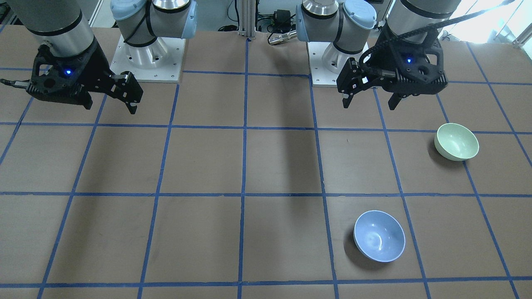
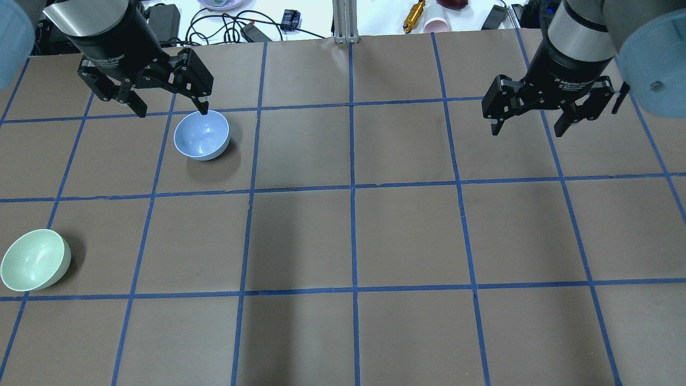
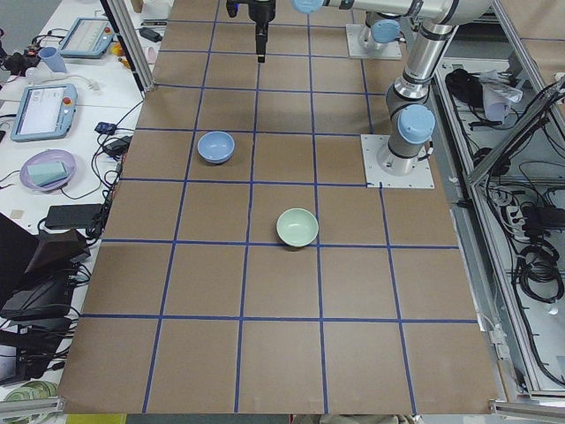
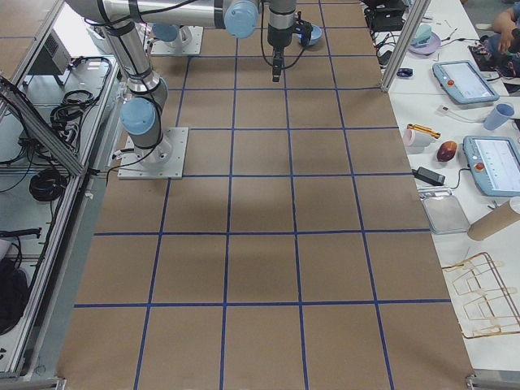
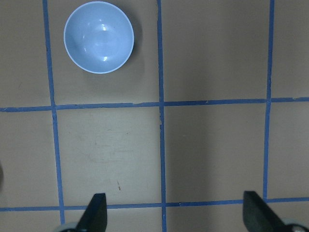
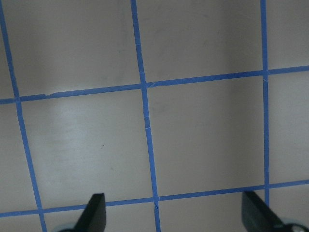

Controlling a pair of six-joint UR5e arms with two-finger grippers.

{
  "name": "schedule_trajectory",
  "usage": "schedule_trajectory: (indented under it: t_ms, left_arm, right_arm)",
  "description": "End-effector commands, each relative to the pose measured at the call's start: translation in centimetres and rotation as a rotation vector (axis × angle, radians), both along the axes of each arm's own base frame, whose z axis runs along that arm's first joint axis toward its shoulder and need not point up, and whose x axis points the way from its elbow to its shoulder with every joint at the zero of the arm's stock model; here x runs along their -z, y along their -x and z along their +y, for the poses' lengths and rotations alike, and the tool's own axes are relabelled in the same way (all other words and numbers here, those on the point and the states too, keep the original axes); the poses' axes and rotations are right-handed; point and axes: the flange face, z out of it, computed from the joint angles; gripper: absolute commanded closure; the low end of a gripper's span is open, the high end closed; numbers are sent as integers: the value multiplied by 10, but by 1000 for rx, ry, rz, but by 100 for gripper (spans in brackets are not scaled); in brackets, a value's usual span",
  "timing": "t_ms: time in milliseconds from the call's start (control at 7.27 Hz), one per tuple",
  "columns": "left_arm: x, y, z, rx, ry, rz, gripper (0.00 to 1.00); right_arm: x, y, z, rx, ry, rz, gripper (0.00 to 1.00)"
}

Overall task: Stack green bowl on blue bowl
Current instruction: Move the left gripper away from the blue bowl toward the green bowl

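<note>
The pale green bowl sits upright on the table near the robot's left edge; it also shows in the front view. The light blue bowl sits upright farther out, also in the front view and at the upper left of the left wrist view. The bowls stand apart. My left gripper is open and empty, held high above the table, off to one side of the blue bowl. My right gripper is open and empty over bare table on the other side.
The brown table is marked with a grid of blue tape lines. Cables, cups and tablets lie beyond the far edge. The two arm bases stand at the robot's side of the table.
</note>
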Motion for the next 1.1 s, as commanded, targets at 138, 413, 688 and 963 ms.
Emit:
schedule_trajectory:
  t_ms: [138,413,688,963]
  left_arm:
    - [0,0,0,0,1,0,0]
    - [4,-11,-2,0,-8,-6,0]
    - [13,-66,-12,-17,-27,-4,0]
    - [56,-137,-9,-89,-104,16,0]
  right_arm:
    - [0,0,0,0,0,0,0]
    - [0,0,0,0,0,0,0]
    - [0,0,0,0,0,0,0]
    - [0,0,0,0,0,0,0]
